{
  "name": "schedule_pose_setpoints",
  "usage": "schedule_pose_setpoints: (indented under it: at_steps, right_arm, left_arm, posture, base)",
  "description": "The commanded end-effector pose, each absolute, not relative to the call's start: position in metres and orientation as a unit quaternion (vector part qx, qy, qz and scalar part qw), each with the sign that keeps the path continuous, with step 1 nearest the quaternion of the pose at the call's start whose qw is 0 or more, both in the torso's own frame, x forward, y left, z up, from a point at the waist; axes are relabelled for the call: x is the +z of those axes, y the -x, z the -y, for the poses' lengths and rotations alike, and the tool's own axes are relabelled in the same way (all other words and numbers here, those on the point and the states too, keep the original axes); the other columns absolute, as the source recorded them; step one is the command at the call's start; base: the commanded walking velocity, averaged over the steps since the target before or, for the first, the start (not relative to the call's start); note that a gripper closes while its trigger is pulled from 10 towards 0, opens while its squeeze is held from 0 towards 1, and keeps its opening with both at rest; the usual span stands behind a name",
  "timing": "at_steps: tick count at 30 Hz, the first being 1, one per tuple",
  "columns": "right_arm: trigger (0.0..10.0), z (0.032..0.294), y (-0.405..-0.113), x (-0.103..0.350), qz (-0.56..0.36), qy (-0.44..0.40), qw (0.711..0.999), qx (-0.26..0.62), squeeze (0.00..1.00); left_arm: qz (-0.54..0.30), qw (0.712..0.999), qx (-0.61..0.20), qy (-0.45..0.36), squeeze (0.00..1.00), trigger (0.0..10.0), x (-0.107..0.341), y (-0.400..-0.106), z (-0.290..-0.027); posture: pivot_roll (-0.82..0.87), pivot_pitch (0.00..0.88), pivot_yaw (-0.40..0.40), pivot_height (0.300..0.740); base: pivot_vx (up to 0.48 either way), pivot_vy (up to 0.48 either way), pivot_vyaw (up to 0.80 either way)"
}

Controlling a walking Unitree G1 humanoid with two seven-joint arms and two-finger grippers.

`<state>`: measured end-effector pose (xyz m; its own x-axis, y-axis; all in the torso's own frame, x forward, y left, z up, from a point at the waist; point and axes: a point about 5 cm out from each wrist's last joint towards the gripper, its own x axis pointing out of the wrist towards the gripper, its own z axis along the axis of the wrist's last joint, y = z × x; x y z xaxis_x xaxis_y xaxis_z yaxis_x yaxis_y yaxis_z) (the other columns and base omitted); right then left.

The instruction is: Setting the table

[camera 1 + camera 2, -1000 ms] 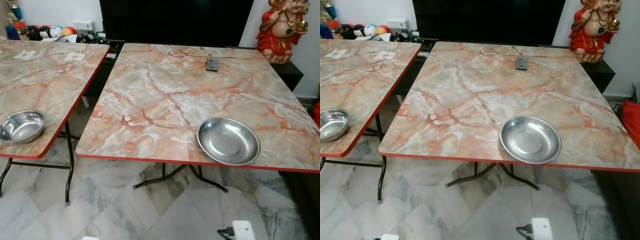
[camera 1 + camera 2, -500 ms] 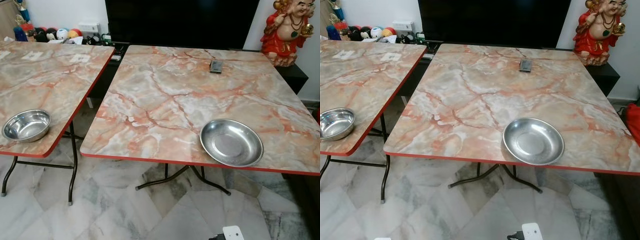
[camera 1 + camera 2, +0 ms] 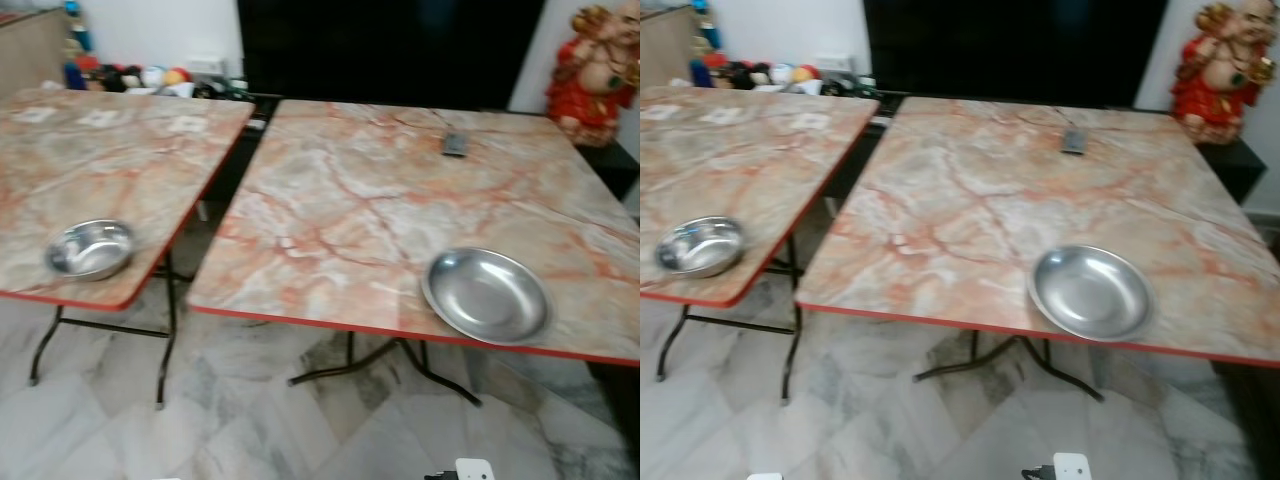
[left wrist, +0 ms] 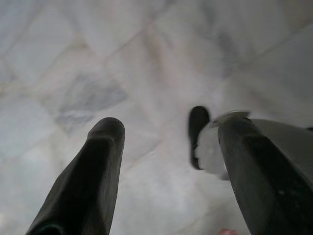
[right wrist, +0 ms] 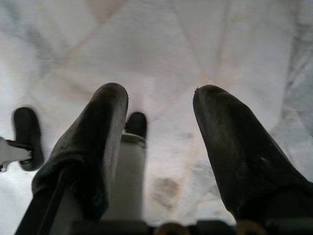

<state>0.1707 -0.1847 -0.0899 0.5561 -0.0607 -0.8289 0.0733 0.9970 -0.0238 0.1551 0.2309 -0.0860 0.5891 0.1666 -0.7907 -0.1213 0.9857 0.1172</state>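
**Table status: plate and bowl on separate tables**

A steel plate (image 3: 487, 295) is lying near the front edge of the right table (image 3: 350, 200). A steel bowl (image 3: 90, 249) is sitting near the front edge of the left table (image 3: 100, 170), well apart from the plate. A small dark object (image 3: 455, 144) is resting near the right table's far edge. The left gripper (image 4: 168, 147) and right gripper (image 5: 159, 122) are hanging over the marble floor (image 3: 250, 420), fingers spread and released, grasping nothing.

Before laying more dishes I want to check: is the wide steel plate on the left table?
No, the wide steel plate lies on the right table, near its front edge.
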Motion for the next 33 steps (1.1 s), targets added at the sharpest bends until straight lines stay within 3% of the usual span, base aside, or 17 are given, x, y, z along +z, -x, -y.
schedule_pose_setpoints:
  at_steps: [1, 15, 33]
  right_arm:
    - [10.0, 0.1823, -0.1644, -0.0930, -0.478, -0.017, 0.877, -0.042, 0.00]
    - [10.0, 0.1852, -0.1565, -0.0959, -0.484, -0.027, 0.873, -0.055, 0.00]
    - [10.0, 0.1826, -0.1572, -0.0959, -0.484, -0.027, 0.873, -0.050, 0.00]
  left_arm:
    - [-0.456, 0.885, 0.094, -0.020, 0.00, 10.0, -0.0878, -0.1491, -0.2352]
    - [-0.459, 0.884, 0.089, -0.020, 0.00, 10.0, -0.0893, -0.1456, -0.2341]
    - [-0.458, 0.885, 0.086, -0.020, 0.00, 10.0, -0.0883, -0.1477, -0.2348]
  posture:
    - [0.00, 0.048, -0.012, 0.740]
    - [0.00, 0.000, -0.006, 0.740]
    - [0.00, 0.000, -0.006, 0.740]
  base:
    - [0.000, 0.480, 0.00]
    - [0.000, 0.480, 0.00]
    - [0.000, 0.480, 0.00]
